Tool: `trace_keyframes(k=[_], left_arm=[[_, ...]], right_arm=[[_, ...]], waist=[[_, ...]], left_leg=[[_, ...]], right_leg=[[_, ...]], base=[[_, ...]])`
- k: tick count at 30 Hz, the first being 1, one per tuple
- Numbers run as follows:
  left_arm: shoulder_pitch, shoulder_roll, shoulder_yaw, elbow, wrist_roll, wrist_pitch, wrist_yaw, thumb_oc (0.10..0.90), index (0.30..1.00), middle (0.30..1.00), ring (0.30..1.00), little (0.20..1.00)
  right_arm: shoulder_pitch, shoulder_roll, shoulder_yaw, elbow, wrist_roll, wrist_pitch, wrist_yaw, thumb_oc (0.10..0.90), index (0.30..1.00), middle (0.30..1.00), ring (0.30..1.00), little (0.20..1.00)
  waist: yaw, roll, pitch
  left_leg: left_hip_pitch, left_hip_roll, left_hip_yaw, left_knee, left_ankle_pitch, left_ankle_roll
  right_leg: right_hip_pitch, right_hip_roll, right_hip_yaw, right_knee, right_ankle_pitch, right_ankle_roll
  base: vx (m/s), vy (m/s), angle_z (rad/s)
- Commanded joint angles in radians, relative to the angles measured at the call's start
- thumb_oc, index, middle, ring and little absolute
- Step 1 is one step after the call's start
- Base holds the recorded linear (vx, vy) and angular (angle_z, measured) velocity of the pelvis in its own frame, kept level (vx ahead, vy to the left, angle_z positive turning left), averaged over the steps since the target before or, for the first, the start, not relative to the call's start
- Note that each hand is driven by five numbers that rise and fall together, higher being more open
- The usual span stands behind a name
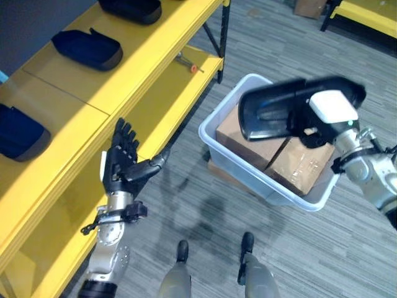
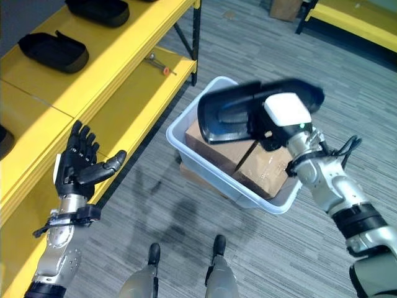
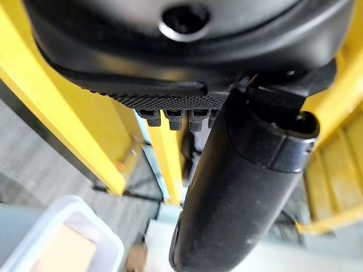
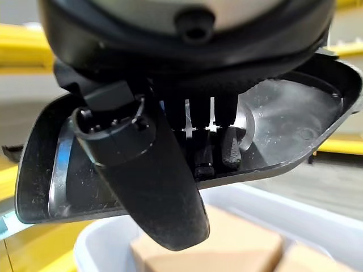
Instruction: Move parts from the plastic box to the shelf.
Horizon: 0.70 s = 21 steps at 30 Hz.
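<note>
Landmark = plastic box (image 1: 231,152), pale, sitting on a cardboard carton.

Yellow shelf (image 1: 142,62) runs along the robot's left of the box, two tiers visible. Upper tier already carries dark moulded parts: one far up the shelf (image 1: 131,9), a second part (image 1: 87,48) nearer, a third (image 1: 18,133) nearest the robot and well apart from the box. So my read is several transfers done, a fourth dark part farther up the upper tier. The lower tier holds just a small tool with an orange tip (image 1: 188,64), shelf-side of the box.

Inside the box: cardboard cartons (image 1: 282,158) filling most of it. Can't tell whether more loose parts remain in there; the held part and arm cover a good deal of it.

Current part: black tray-shaped part (image 1: 273,112), lifted clear above the box, hollow side up-ish, not touching the cartons. Right robot hand (image 2: 282,121) is clamped on its rim; right wrist view shows thumb (image 4: 147,175) on one face and fingers (image 4: 227,147) hooked inside the shell. Grasp looks secure, judging from that.

Left robot hand (image 1: 124,162) is between box and shelf, just off the shelf's front edge, fingers straight, thumb out, carrying nothing.

Status: this cycle is past pick, mid carry. Left to do: swing the part across to the shelf, set down in a free spot on the upper tier, let go, return to the box.
</note>
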Motion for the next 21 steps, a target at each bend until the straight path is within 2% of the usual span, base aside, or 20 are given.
trace_keyframes(k=[1, 4, 5, 7, 10, 11, 15, 20, 21], left_arm=[[0.003, 0.058, -0.025, -0.082, 0.094, -0.092, -0.011, 0.900, 1.000, 1.000, 1.000, 1.000], [-0.034, 0.115, -0.029, -0.068, 0.229, -0.097, 0.019, 0.900, 1.000, 1.000, 1.000, 1.000], [-0.035, 0.115, -0.029, -0.067, 0.230, -0.098, 0.020, 0.900, 1.000, 1.000, 1.000, 1.000], [-0.079, 0.164, -0.048, -0.031, 0.354, -0.100, 0.062, 0.900, 1.000, 1.000, 1.000, 1.000], [-0.100, 0.187, -0.056, -0.017, 0.407, -0.100, 0.082, 0.900, 1.000, 1.000, 1.000, 1.000], [-0.126, 0.212, -0.073, 0.008, 0.481, -0.099, 0.116, 0.900, 1.000, 1.000, 1.000, 1.000], [-0.160, 0.263, -0.104, 0.027, 0.603, -0.092, 0.151, 0.900, 1.000, 1.000, 1.000, 1.000], [-0.149, 0.289, -0.115, 0.030, 0.644, -0.091, 0.142, 0.900, 1.000, 1.000, 1.000, 1.000], [-0.140, 0.300, -0.115, 0.031, 0.651, -0.090, 0.136, 0.900, 1.000, 1.000, 1.000, 1.000]], right_arm=[[-0.053, 0.013, -0.021, -0.064, 0.094, -0.061, -0.014, 0.400, 0.300, 0.300, 0.300, 0.300], [-0.038, 0.045, 0.003, -0.080, 0.157, -0.090, 0.034, 0.400, 0.300, 0.300, 0.300, 0.300], [-0.039, 0.045, 0.004, -0.079, 0.157, -0.090, 0.034, 0.400, 0.300, 0.300, 0.300, 0.300], [-0.059, 0.065, 0.049, -0.075, 0.210, -0.105, 0.074, 0.400, 0.300, 0.300, 0.300, 0.300], [-0.073, 0.069, 0.075, -0.071, 0.225, -0.109, 0.092, 0.400, 0.300, 0.300, 0.300, 0.300], [-0.096, 0.073, 0.106, -0.064, 0.253, -0.115, 0.107, 0.400, 0.300, 0.300, 0.300, 0.300], [-0.119, 0.087, 0.132, -0.057, 0.366, -0.122, 0.149, 0.400, 0.300, 0.300, 0.300, 0.300], [-0.109, 0.097, 0.114, -0.070, 0.485, -0.121, 0.179, 0.400, 0.300, 0.300, 0.300, 0.300], [-0.102, 0.100, 0.105, -0.076, 0.552, -0.118, 0.198, 0.400, 0.300, 0.300, 0.300, 0.300]], waist=[[0.018, -0.019, -0.211], [0.011, -0.024, -0.235], [0.011, -0.025, -0.234], [0.008, -0.028, -0.247], [0.008, -0.030, -0.251], [0.006, -0.033, -0.260], [-0.002, -0.037, -0.276], [-0.005, -0.040, -0.285], [-0.006, -0.040, -0.289]], left_leg=[[0.061, 0.031, -0.025, -0.028, -0.074, 0.021], [0.079, 0.022, -0.012, -0.028, -0.078, 0.024], [0.080, 0.022, -0.011, -0.028, -0.078, 0.024], [0.096, 0.019, -0.003, -0.028, -0.087, 0.027], [0.103, 0.020, 0.000, -0.028, -0.090, 0.027], [0.113, 0.021, 0.006, -0.028, -0.095, 0.027], [0.136, 0.024, 0.019, -0.028, -0.106, 0.027], [0.150, 0.029, 0.027, -0.028, -0.111, 0.026], [0.154, 0.032, 0.029, -0.028, -0.113, 0.025]], right_leg=[[-0.020, -0.066, 0.042, 0.023, 0.023, 0.086], [-0.008, -0.076, 0.056, 0.019, 0.031, 0.090], [-0.007, -0.076, 0.057, 0.018, 0.032, 0.090], [0.004, -0.076, 0.068, 0.015, 0.032, 0.094], [0.007, -0.076, 0.071, 0.015, 0.031, 0.095], [0.012, -0.076, 0.077, 0.013, 0.031, 0.098], [0.024, -0.072, 0.092, 0.007, 0.031, 0.102], [0.032, -0.070, 0.099, 0.002, 0.029, 0.102], [0.034, -0.069, 0.100, 0.001, 0.028, 0.101]], base=[[0.00, 0.042, -0.09], [0.02, 0.041, -0.11], [0.03, 0.039, -0.05], [0.02, 0.019, -0.08], [0.02, 0.005, -0.07], [0.03, 0.006, -0.08], [0.04, 0.002, -0.14], [0.03, -0.009, -0.07], [0.03, -0.012, -0.10]])
